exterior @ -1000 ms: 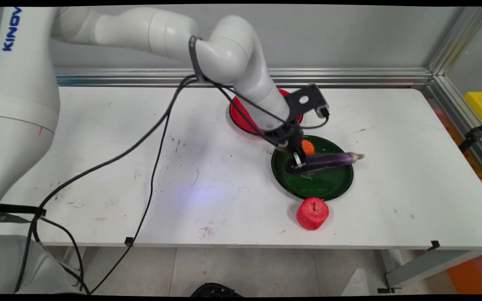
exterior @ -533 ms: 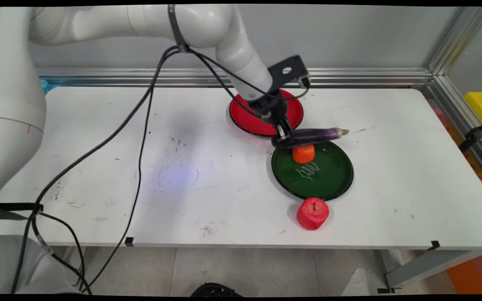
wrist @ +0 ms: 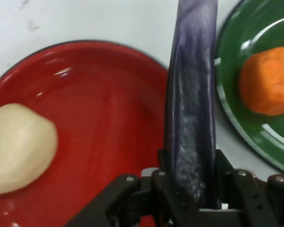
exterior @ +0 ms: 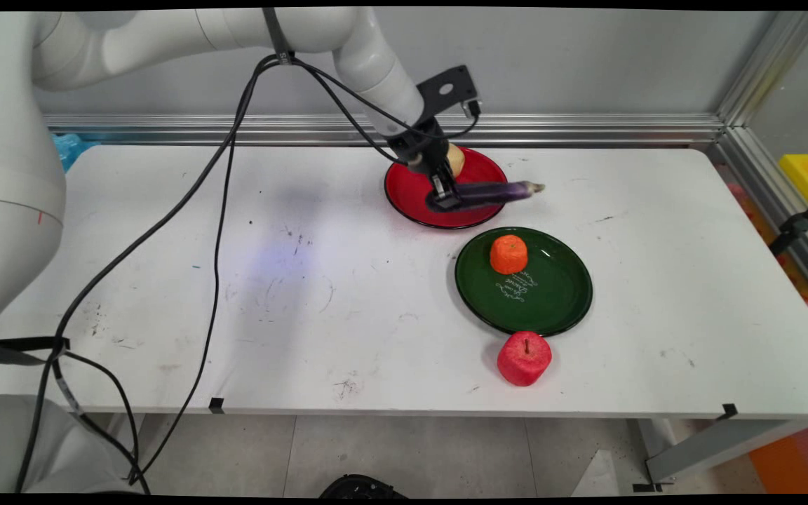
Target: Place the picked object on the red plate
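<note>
The black gripper (exterior: 442,200) pinches a purple eggplant (exterior: 492,192) by its thick end, so its stem end juts out level over the red plate (exterior: 409,200). A pale, rounded lump (wrist: 18,148) sits on that plate; an orange (exterior: 508,254) rests on the green plate (exterior: 558,298) beside it, a red apple (exterior: 524,358) nearby.
</note>
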Robot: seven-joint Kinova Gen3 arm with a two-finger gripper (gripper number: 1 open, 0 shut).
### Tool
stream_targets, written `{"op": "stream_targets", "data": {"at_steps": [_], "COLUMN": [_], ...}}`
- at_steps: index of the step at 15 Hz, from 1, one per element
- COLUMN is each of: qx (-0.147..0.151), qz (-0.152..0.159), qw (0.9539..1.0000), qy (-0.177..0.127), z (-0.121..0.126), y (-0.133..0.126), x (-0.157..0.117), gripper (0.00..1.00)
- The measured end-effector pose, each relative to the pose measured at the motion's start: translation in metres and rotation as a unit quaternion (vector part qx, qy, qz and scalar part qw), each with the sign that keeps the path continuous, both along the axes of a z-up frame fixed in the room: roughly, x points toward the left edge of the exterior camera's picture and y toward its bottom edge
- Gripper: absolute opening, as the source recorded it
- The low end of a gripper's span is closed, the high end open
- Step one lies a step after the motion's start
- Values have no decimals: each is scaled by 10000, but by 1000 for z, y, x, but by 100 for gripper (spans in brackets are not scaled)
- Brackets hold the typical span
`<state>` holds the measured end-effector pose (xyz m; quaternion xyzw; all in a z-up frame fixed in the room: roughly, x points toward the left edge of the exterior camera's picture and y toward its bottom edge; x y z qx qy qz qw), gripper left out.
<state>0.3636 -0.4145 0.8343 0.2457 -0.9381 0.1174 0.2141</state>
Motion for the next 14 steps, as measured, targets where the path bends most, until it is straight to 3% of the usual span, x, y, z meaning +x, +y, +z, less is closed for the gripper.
{"op": "stream_targets", "data": {"at_steps": [7,14], "qx": [-140,-195], "qz": [34,23], "qw": [9997,9993], "qy": [-217,-305], "z": [-16,-31], "y": [-31,-47], "x": [35,50], "gripper": [0,0]}}
